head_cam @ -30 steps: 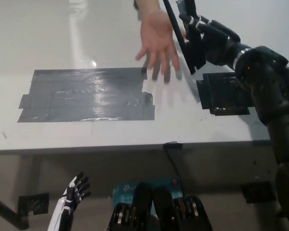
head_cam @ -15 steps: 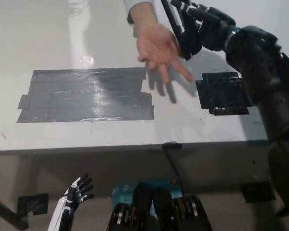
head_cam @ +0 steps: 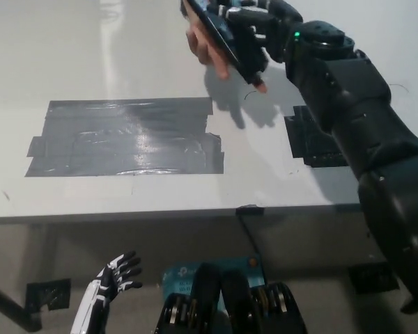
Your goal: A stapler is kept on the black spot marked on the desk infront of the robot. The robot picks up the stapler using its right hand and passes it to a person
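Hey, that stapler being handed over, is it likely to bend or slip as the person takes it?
The stapler looks straight and rigid, so probably no bending. Its dark, seemingly smooth body sits tilted in the right robot hand over the person's hand, so it might slide once released.

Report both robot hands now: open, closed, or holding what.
Left robot hand: open, fingers spread, holding nothing, low beside the desk.
Right robot hand: opening to let go of the stapler, held over a person's hand.

White counter, glossy; overhead light glares near its far edge. Large grey tape patch toward the left, its surface reflective. Front edge runs straight across the view. Below: grey floor, dark counter leg at lower left.
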Controlling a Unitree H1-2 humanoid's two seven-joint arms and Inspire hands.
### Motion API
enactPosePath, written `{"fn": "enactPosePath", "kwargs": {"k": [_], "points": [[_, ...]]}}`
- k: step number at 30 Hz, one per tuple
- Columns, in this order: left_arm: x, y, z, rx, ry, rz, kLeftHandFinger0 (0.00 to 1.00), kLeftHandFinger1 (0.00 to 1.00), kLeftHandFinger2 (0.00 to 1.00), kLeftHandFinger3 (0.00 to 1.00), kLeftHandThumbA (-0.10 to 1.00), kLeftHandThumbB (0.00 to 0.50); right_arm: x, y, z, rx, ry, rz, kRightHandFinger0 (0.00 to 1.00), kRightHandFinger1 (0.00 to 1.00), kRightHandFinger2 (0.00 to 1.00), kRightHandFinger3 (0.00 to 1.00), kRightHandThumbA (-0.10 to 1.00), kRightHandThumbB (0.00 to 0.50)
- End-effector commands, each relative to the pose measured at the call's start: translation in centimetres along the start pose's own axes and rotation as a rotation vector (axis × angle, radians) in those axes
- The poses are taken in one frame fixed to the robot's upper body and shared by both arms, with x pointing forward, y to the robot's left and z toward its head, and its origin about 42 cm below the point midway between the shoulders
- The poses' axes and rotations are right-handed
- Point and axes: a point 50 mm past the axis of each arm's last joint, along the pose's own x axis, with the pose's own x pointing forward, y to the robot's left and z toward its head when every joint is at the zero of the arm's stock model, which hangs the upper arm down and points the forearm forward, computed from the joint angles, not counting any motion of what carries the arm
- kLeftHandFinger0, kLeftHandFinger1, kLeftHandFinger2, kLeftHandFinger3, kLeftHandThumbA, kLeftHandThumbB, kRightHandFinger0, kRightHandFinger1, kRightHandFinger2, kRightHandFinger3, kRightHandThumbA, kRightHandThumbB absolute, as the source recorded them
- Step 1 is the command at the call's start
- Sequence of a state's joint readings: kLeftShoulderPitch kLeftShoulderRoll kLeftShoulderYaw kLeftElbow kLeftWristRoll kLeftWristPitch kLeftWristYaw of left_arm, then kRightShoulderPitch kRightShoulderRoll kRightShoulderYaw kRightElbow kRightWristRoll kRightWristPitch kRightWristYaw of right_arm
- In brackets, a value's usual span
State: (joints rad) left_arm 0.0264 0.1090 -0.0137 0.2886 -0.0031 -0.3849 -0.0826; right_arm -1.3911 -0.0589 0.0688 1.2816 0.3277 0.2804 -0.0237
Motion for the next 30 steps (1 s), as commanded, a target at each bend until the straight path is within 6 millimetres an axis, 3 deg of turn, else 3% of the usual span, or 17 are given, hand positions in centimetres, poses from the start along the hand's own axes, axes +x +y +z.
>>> {"fn": "enactPosePath", "kwargs": {"k": [1, 2, 3, 6, 10, 14, 17, 18, 20, 21, 22, 24, 25, 26, 27, 29, 30], "points": [[0.9, 0.5, 1.2, 0.032, -0.063, -0.03, 0.68, 0.77, 0.79, 0.81, 1.0, 0.445, -0.6, 0.9, 4.6, -0.313, -0.105, 0.164, 1.0, 1.0, 1.0, 1.0, 1.0, 0.389], [1.0, 0.5, 1.2, 0.032, -0.065, -0.03, 0.68, 0.77, 0.79, 0.81, 1.0, 0.445, -0.6, 0.9, 4.5, -0.317, -0.103, 0.167, 1.0, 1.0, 1.0, 1.0, 1.0, 0.391], [1.0, 0.6, 1.2, 0.032, -0.066, -0.03, 0.65, 0.76, 0.78, 0.8, 1.0, 0.45, -0.6, 0.6, 4.3, -0.394, -0.122, 0.163, 1.0, 1.0, 1.0, 1.0, 1.0, 0.352], [1.2, 0.8, 1.3, 0.03, -0.064, -0.034, 0.64, 0.76, 0.78, 0.81, 1.0, 0.44, -0.8, -0.5, 4.5, -0.482, -0.141, 0.161, 1.0, 1.0, 1.0, 1.0, 1.0, 0.362], [1.4, 0.8, 1.4, 0.029, -0.064, -0.03, 0.59, 0.74, 0.77, 0.8, 1.0, 0.46, -1.1, -1.6, 6.1, -0.595, -0.183, 0.13, 1.0, 1.0, 1.0, 1.0, 1.0, 0.356], [1.2, 0.7, 1.3, 0.034, -0.054, -0.032, 0.58, 0.72, 0.76, 0.78, 1.0, 0.462, -1.7, -2.2, 8.0, -0.686, -0.259, 0.045, 1.0, 1.0, 1.0, 1.0, 1.0, 0.385], [1.2, 0.6, 1.3, 0.033, -0.056, -0.028, 0.55, 0.71, 0.75, 0.79, 1.0, 0.461, -2.2, -2.9, 9.2, -0.657, -0.345, 0.035, 1.0, 1.0, 1.0, 1.0, 0.94, 0.384], [1.2, 0.7, 1.3, 0.032, -0.057, -0.028, 0.55, 0.71, 0.74, 0.79, 1.0, 0.461, -2.7, -3.2, 10.0, -0.659, -0.397, 0.02, 1.0, 1.0, 1.0, 1.0, 0.97, 0.446], [1.4, 0.7, 1.3, 0.034, -0.058, -0.027, 0.54, 0.71, 0.74, 0.8, 1.0, 0.464, -3.4, -3.5, 11.5, -0.695, -0.445, -0.02, 1.0, 1.0, 1.0, 1.0, 1.0, 0.492], [1.4, 0.7, 1.4, 0.037, -0.058, -0.027, 0.54, 0.71, 0.75, 0.81, 1.0, 0.473, -4.1, -3.8, 12.5, -0.699, -0.477, -0.046, 1.0, 1.0, 1.0, 1.0, 1.0, 0.477], [1.5, 0.8, 1.4, 0.039, -0.059, -0.028, 0.55, 0.71, 0.75, 0.8, 1.0, 0.476, -4.5, -3.9, 13.2, -0.699, -0.499, -0.064, 1.0, 1.0, 1.0, 1.0, 1.0, 0.495], [1.9, 0.6, 1.6, 0.032, -0.061, -0.026, 0.58, 0.72, 0.76, 0.8, 1.0, 0.482, -6.9, -5.2, 15.8, -0.668, -0.599, -0.101, 1.0, 1.0, 1.0, 1.0, 1.0, 0.494], [1.9, 0.6, 1.6, 0.029, -0.06, -0.028, 0.59, 0.73, 0.76, 0.81, 1.0, 0.475, -7.5, -5.4, 16.2, -0.663, -0.612, -0.098, 1.0, 1.0, 1.0, 1.0, 1.0, 0.499], [2.0, 0.5, 1.6, 0.029, -0.058, -0.028, 0.6, 0.73, 0.77, 0.81, 1.0, 0.483, -9.1, -6.0, 17.0, -0.659, -0.645, -0.084, 1.0, 1.0, 1.0, 1.0, 1.0, 0.493], [2.2, 0.5, 1.7, 0.031, -0.068, -0.03, 0.6, 0.74, 0.77, 0.82, 1.0, 0.458, -11.7, -6.7, 17.4, -0.672, -0.707, -0.067, 1.0, 1.0, 1.0, 1.0, 1.0, 0.5], [2.5, 0.5, 1.9, 0.026, -0.083, -0.031, 0.62, 0.75, 0.78, 0.83, 1.0, 0.446, -15.0, -7.1, 17.1, -0.701, -0.776, -0.051, 1.0, 1.0, 1.0, 1.0, 1.0, 0.5], [2.5, 0.5, 1.9, 0.026, -0.083, -0.031, 0.62, 0.75, 0.78, 0.83, 1.0, 0.446, -15.0, -7.1, 17.1, -0.701, -0.776, -0.051, 1.0, 1.0, 1.0, 1.0, 1.0, 0.5]]}}
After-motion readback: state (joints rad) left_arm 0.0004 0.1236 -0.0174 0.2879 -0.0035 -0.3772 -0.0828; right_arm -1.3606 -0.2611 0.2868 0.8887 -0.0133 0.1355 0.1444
